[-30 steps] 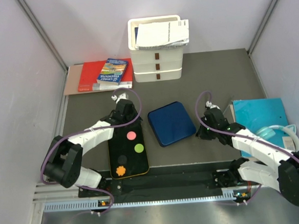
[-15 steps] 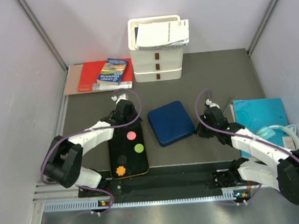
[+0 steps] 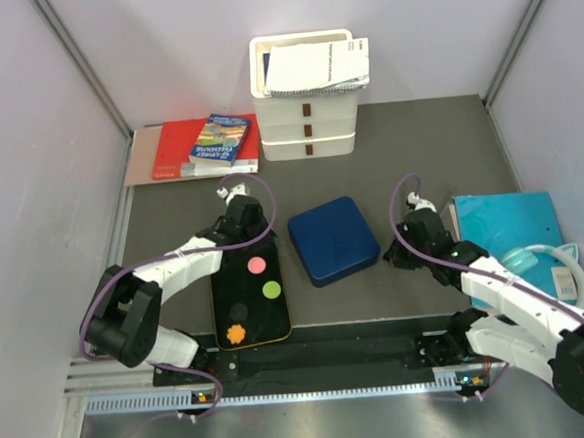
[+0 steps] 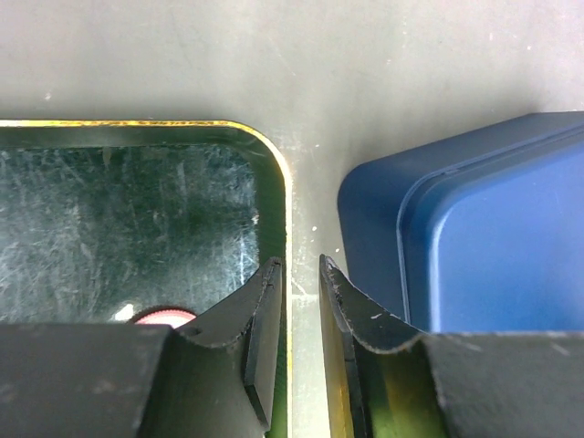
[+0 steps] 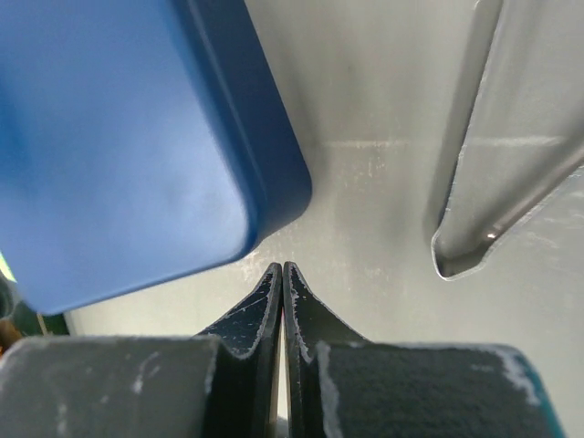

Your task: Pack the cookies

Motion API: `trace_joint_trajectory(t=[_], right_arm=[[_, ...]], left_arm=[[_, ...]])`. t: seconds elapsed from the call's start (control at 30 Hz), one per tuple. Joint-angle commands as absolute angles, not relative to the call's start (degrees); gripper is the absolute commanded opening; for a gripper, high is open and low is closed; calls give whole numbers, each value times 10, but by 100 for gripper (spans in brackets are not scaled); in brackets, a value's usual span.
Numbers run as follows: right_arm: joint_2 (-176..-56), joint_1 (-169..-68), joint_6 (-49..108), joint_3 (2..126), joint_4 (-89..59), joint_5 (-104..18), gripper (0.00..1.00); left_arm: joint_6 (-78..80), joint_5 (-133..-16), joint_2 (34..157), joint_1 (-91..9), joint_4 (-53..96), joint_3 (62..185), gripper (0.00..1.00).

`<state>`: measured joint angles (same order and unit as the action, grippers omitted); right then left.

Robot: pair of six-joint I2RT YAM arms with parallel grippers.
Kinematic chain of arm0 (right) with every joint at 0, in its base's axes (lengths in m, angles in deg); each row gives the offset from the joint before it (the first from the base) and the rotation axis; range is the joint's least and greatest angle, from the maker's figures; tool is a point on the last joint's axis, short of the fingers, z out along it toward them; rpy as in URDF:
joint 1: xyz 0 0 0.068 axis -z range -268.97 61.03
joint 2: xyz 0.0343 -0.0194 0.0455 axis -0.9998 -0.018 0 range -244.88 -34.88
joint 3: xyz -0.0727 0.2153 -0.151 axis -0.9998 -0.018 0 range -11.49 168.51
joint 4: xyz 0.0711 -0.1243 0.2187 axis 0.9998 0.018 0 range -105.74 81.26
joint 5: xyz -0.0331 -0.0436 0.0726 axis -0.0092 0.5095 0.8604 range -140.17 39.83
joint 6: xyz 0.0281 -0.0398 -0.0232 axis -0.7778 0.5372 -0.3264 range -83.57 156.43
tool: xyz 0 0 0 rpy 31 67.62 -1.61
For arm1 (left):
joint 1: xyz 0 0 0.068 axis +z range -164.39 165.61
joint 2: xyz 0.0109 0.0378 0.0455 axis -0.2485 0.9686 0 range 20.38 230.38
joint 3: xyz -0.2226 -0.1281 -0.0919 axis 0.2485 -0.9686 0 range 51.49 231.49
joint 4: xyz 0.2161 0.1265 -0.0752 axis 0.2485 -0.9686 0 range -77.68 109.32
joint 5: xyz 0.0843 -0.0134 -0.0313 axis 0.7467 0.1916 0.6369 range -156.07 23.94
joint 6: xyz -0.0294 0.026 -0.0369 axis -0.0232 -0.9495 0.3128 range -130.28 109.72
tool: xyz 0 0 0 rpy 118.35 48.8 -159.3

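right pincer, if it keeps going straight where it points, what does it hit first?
Probably the blue lid: the shut right pincer points at bare table just off its near corner, so it may slip past. Depth is unclear.
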<state>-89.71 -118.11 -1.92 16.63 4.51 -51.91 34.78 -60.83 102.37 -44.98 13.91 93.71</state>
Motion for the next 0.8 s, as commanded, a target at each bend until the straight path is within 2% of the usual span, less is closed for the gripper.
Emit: trace_joint_trajectory(t=[0.0, 0.2, 0.33, 0.57, 0.77], right_arm=[[-831, -1189, 15, 243, 106, -557, 0], [-871, -1189, 42, 307, 63, -512, 0], [-948, -1188, 46, 325, -2, -469, 0], [-1115, -1187, 45, 385, -77, -434, 0], [-1195, -1174, 43, 431, -97, -417, 0]], left_arm=[[343, -584, 998, -451, 133, 939, 29], [353, -592, 997, -451, 133, 947, 31], [356, -595, 984, -451, 132, 953, 35], [352, -594, 968, -451, 118, 963, 36], [349, -596, 961, -451, 114, 961, 37]])
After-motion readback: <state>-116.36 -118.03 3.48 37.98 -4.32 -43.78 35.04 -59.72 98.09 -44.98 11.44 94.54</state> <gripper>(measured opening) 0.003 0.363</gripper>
